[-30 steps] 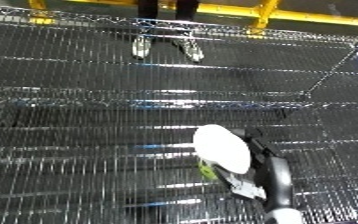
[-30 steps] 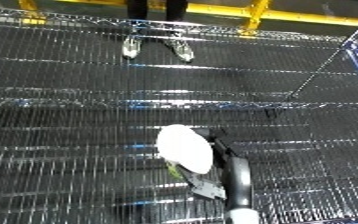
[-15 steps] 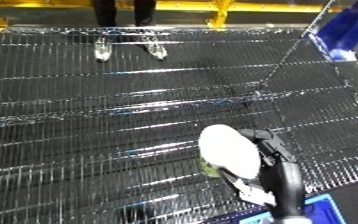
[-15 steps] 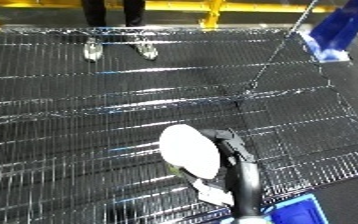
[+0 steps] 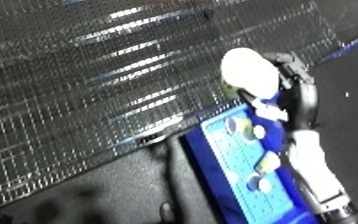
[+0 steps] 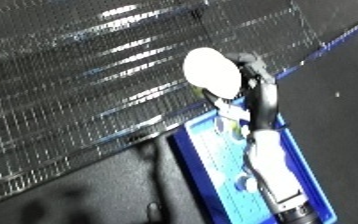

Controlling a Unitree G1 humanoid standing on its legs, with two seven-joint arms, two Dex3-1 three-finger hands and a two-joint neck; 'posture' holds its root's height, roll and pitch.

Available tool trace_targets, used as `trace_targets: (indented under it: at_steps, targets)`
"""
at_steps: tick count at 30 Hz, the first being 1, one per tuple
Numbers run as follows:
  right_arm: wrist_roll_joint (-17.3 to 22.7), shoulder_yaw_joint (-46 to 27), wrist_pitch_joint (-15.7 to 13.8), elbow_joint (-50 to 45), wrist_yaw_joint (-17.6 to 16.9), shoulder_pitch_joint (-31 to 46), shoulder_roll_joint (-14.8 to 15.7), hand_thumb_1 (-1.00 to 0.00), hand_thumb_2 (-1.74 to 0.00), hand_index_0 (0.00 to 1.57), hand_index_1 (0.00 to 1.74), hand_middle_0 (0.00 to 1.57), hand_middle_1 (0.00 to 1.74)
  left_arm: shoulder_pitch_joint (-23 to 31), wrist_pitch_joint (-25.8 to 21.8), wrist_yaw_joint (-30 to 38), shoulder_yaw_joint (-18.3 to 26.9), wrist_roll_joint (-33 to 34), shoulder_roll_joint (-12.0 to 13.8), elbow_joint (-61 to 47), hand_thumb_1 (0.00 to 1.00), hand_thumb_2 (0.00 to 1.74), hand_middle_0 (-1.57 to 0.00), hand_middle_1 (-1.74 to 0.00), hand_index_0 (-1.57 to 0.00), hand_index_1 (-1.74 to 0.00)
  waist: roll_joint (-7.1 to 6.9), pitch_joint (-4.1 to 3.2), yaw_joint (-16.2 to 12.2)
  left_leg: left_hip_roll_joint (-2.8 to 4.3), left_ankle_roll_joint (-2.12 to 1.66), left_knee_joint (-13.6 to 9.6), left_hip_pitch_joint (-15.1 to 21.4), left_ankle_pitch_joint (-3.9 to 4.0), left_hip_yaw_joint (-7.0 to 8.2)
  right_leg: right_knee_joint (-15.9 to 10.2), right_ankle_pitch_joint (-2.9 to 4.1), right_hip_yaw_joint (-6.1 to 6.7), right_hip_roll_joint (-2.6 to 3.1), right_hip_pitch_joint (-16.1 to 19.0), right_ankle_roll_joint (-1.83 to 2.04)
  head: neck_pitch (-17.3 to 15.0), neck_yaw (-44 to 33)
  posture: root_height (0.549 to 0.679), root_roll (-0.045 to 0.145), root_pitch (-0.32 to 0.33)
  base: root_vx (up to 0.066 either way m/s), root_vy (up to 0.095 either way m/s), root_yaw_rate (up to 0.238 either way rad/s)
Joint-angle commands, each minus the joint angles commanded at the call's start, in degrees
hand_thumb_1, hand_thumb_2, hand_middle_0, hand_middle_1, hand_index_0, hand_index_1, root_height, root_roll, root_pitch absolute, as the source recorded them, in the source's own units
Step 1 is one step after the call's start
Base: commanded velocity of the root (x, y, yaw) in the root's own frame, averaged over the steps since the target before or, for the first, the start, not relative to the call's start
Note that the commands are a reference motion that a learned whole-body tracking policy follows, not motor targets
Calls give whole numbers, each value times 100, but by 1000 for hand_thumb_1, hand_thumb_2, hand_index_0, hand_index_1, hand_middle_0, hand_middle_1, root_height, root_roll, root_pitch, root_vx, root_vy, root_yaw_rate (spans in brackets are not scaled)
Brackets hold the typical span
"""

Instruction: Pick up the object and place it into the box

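One hand shows: the right hand (image 6: 246,82), black, reaches up from a white and silver forearm (image 6: 273,172) that enters at the lower right. Its fingers (image 5: 291,67) curl round a white rounded object (image 6: 211,72) and hold it clear of the surface, above the near edge of the wire mesh shelf (image 5: 87,90). A little yellow-green shows at the object's lower edge. Just below the object lies a blue bin (image 5: 213,165) with a pale blue floor, its far rim near the shelf's edge; several small items (image 5: 266,162), too blurred to name, lie inside it. The forearm crosses over the bin's right half. The object is near the bin's far end, not yet inside. Dark floor (image 6: 95,195) fills the lower left.
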Motion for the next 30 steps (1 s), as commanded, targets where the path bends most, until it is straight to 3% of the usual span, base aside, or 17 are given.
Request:
trace_targets:
  at_steps: [5, 14, 26, 30]
  targets:
    - [151, -244, -51, 108, -68, 344, -52, -850, -1479, 1334, 1479, 1334, 1479, -5, -105, -93, 14, -25, -67, 88, 1000, 1740, -1570, -1740, -1570, -1740, 49, -17, -137, 24, -12, -126, 97, 9, 109, -131, 47, 48, -18, 14, 30, 164, 95, 673, 75, 41, -62, 44, -100]
    - [569, -639, -339, 460, -184, 1168, 34, -850, -1479, 1334, 1479, 1334, 1479, 133, -117, -223, 93, -33, -80, 110, 1000, 1740, -1570, -1740, -1570, -1740, 72, -73, -330, 72, -2, -355, 308, 9, 228, -298, 100, 139, -5, 86, 80, 548, 452, 675, 72, 46, -20, 17, -62]
    - [1267, -1018, -538, 1814, -312, 1343, -26, -850, -1479, 1334, 1479, 1334, 1479, 83, -67, -379, 105, -90, -70, 287, 1000, 1740, -1570, -1740, -1570, -1740, 191, -160, -427, 75, -30, -549, 445, 47, 266, -362, 106, 162, -4, 153, 94, 866, 1481, 675, 68, 48, -6, 12, -5]
    - [1555, -1086, -596, 2267, -213, 1299, -83, -650, -1131, 1020, 1131, 1020, 1131, 71, -73, -387, 68, -144, -63, 331, 1000, 1740, -1570, -1740, -1570, -1740, 257, -172, -435, 70, -52, -540, 456, 45, 260, -339, 95, 149, -25, 161, 78, 899, 1804, 675, 69, 47, 9, 26, -10]
